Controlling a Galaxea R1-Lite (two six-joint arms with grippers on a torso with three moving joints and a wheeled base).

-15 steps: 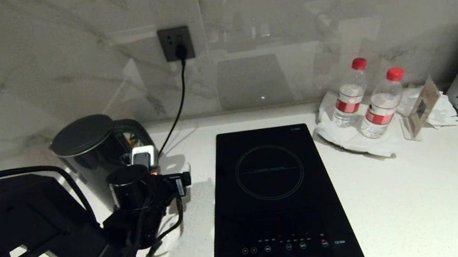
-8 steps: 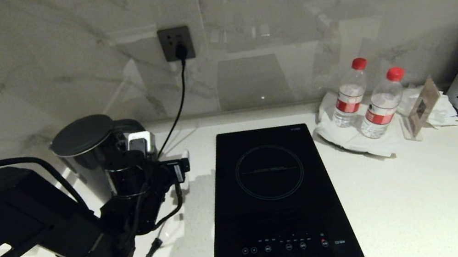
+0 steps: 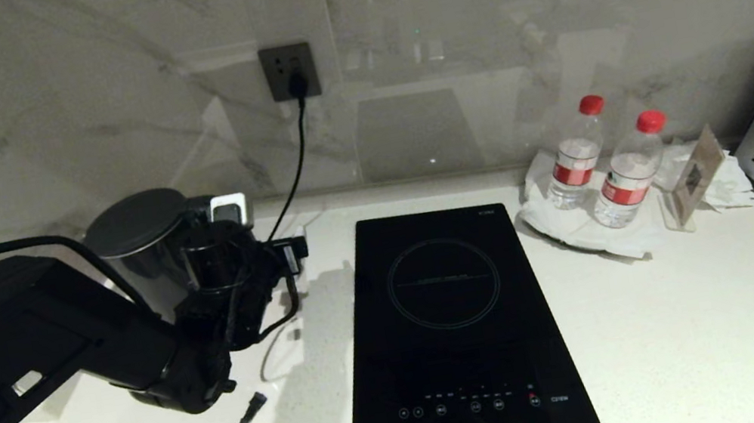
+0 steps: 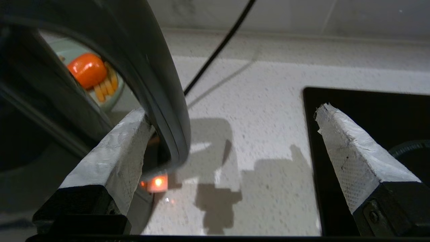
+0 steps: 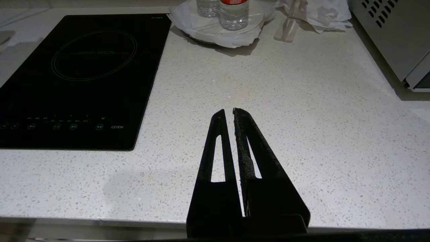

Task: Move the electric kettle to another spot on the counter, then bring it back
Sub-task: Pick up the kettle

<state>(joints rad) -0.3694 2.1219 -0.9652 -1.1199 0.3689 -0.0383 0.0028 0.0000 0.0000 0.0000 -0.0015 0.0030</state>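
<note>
Black hob (image 5: pixel 84 77) front marked "C21EW"; left pincer (image 4: pixel 231 134) spread around electric kettle (image 3: pixel 143 258) handle; right pincer (image 5: pixel 230 116) pressed together.

electric kettle (image 3: pixel 139 255) on counter (image 3: pixel 670 315) left of cooktop (image 3: pixel 454 329), bottles (image 3: pixel 602 162) right.

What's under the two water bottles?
The two water bottles stand on a plate wrapped in crumpled white paper. The bottles cover the plate's middle, so that part is hidden.

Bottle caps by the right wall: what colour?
Red on both bottle caps; clearest in the head view.
</note>
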